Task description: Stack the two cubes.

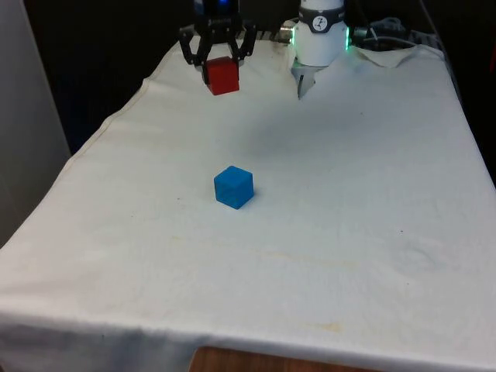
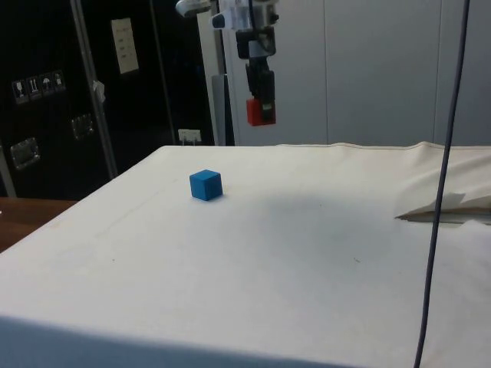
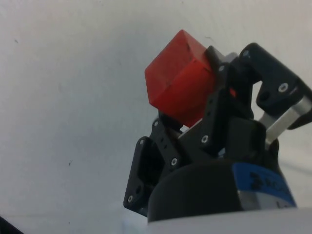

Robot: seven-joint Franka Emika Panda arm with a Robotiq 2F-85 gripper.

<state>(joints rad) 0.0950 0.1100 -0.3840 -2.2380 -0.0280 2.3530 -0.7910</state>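
My gripper [image 1: 220,68] hangs high above the far part of the table, shut on a red cube [image 1: 222,76]. From the side, the red cube [image 2: 260,112] sits between the black fingers well above the cloth. In the wrist view the gripper [image 3: 191,105] clamps the red cube [image 3: 178,78], which is tilted. A blue cube [image 1: 233,187] rests on the white cloth near the table's middle, closer to the camera than the gripper. The side view puts the blue cube [image 2: 205,185] below the gripper and a little to its left.
The white cloth [image 1: 349,232] covers the whole table and bunches into folds at the far end on the front view's right [image 1: 391,56]. A dark cable [image 2: 441,184] hangs down in the side view's foreground. The robot base [image 1: 320,35] stands at the far edge.
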